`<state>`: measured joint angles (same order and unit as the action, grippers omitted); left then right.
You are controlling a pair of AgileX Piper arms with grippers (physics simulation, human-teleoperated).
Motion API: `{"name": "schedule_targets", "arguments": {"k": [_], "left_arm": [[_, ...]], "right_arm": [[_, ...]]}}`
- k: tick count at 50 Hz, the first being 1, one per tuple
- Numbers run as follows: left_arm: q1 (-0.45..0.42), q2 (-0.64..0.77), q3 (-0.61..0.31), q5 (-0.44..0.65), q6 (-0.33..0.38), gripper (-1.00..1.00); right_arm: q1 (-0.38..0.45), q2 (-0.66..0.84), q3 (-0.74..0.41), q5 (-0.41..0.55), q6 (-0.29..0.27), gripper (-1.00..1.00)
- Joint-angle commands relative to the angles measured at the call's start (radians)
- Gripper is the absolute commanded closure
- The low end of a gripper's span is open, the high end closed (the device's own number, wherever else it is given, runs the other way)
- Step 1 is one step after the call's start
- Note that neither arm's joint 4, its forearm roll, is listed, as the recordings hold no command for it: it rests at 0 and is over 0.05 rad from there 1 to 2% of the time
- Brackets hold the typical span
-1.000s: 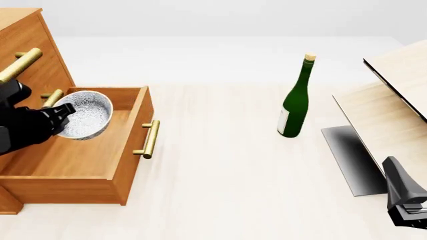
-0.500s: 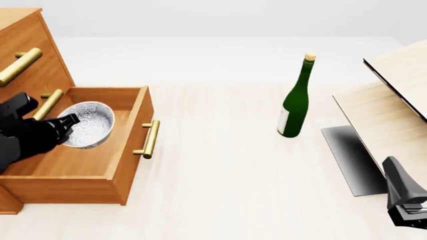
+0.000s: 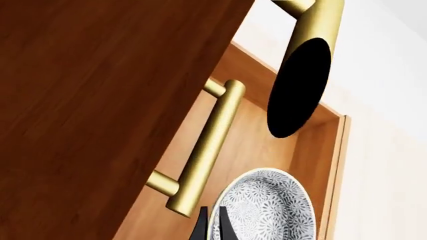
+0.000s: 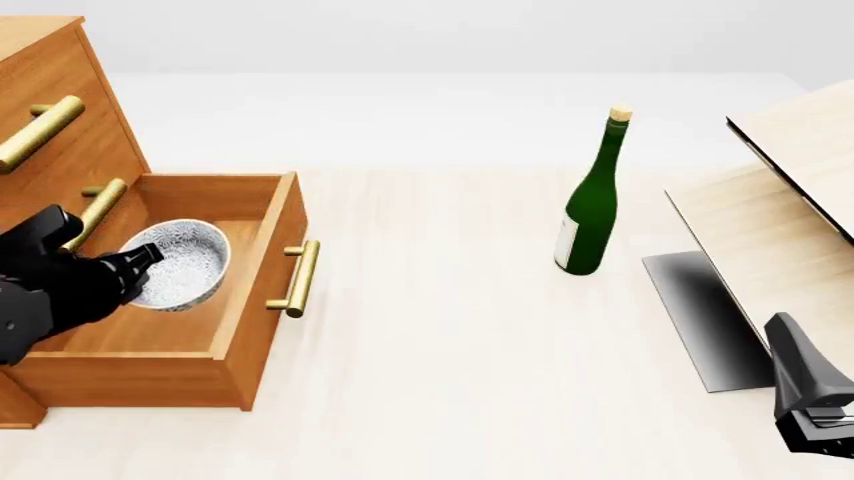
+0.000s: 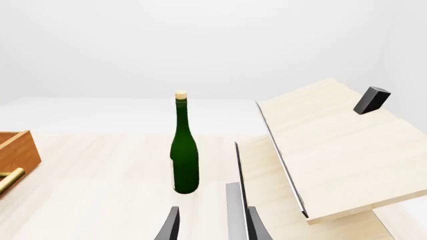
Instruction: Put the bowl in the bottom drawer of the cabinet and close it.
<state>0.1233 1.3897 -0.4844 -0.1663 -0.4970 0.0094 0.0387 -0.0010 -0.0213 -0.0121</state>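
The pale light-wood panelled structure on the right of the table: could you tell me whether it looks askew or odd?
Yes. The pale light-wood panelled structure has its flat panels tilted and splayed rather than upright, with a grey strip lying beside it. The green glass bottle stands upright.

Even, bright, diffuse light is filling all three renders, leaving the pale table nearly shadowless and free of glare. The brass handles are showing only soft shading along their length, while the nearest handle's end face is rendering flat black in the left wrist view. Everything is staying sharp from near to far, with no blur or edge distortion.
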Motion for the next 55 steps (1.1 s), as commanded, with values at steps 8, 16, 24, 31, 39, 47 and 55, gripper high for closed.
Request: {"name": "schedule_targets", "arguments": {"k": [8, 16, 24, 31, 39, 47, 55], "left_arm": [[0.05, 0.039, 0.048, -0.066, -0.01, 1.0], [0.058, 0.07, 0.047, -0.089, -0.011, 1.0], [0.065, 0.085, 0.035, -0.092, -0.009, 1.0], [0.064, 0.102, 0.037, -0.105, -0.012, 1.0], [0.062, 0.113, 0.039, -0.113, -0.012, 1.0], [0.061, 0.13, 0.039, -0.125, -0.012, 1.0], [0.06, 0.135, 0.039, -0.127, -0.011, 1.0]], "right_arm": [[0.0, 0.0, 0.0, 0.0, 0.0, -1.0], [0.0, 0.0, 0.0, 0.0, 0.0, -1.0], [0.0, 0.0, 0.0, 0.0, 0.0, -1.0], [0.0, 0.0, 0.0, 0.0, 0.0, -1.0], [0.0, 0.0, 0.0, 0.0, 0.0, -1.0], [0.0, 0.0, 0.0, 0.0, 0.0, -1.0], [0.0, 0.0, 0.0, 0.0, 0.0, -1.0]]}}
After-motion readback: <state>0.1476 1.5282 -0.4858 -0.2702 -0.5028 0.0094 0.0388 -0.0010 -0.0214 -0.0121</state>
